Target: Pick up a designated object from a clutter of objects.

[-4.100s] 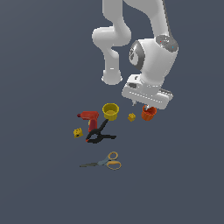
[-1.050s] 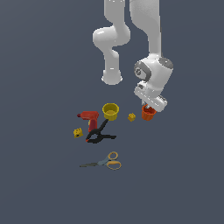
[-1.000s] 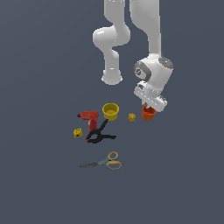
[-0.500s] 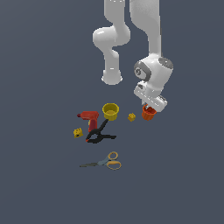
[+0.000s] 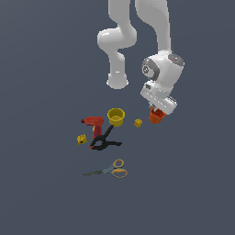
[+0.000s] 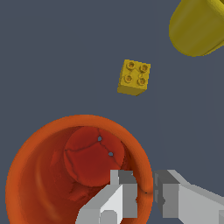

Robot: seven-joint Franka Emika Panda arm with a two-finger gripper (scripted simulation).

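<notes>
Gripper (image 6: pixel 146 192) straddled wall of orange-red cup (image 6: pixel 76 173): one finger inside, one outside, closed on rim or nearly so. Cup sat at clutter's edge on exterior view's right, apparently just lifted. Reach done; lift begun.

Count: one orange-red cup, one yellow cup (image 5: pixel 116 116), one red drill (image 5: pixel 93 124), one black clamp (image 5: pixel 105 141), two yellow blocks (image 5: pixel 138 122), one scissors (image 5: pixel 110 170).
</notes>
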